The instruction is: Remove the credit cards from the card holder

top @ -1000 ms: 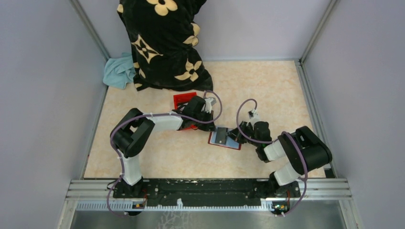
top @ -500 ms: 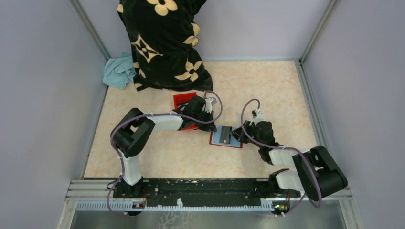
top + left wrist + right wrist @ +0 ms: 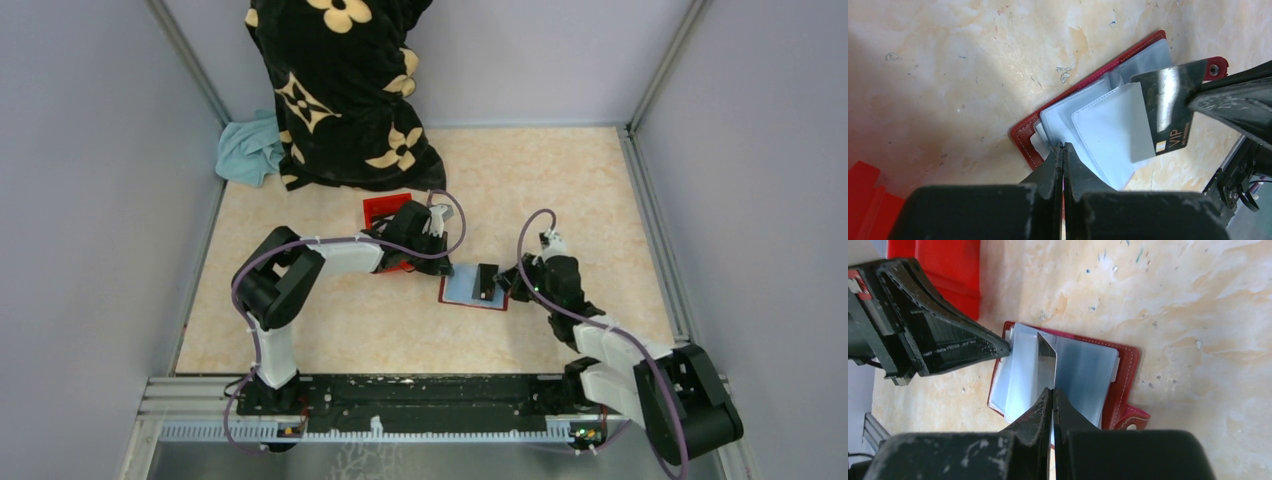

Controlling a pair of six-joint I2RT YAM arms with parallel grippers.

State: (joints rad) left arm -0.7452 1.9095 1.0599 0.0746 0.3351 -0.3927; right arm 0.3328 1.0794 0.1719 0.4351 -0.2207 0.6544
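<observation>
Red holder lies open on the worktop between both pincers, pale sleeves inside. One dark card, partly in a sleeve, is pinched by the right pincer; the left pincer, pressed together, touches the holder's edge.

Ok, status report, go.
Left end effector shut, tips at card holder edge. Right end effector shut on credit card, partly out of sleeve. Nothing blocking.

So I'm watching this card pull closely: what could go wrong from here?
The glossy black VIP card is pinched only at one end by the right jaws, so it may slip free. It sits partly inside a clear plastic sleeve, which could drag the open dark red wallet along, since the shut left jaws only touch its edge.
</observation>
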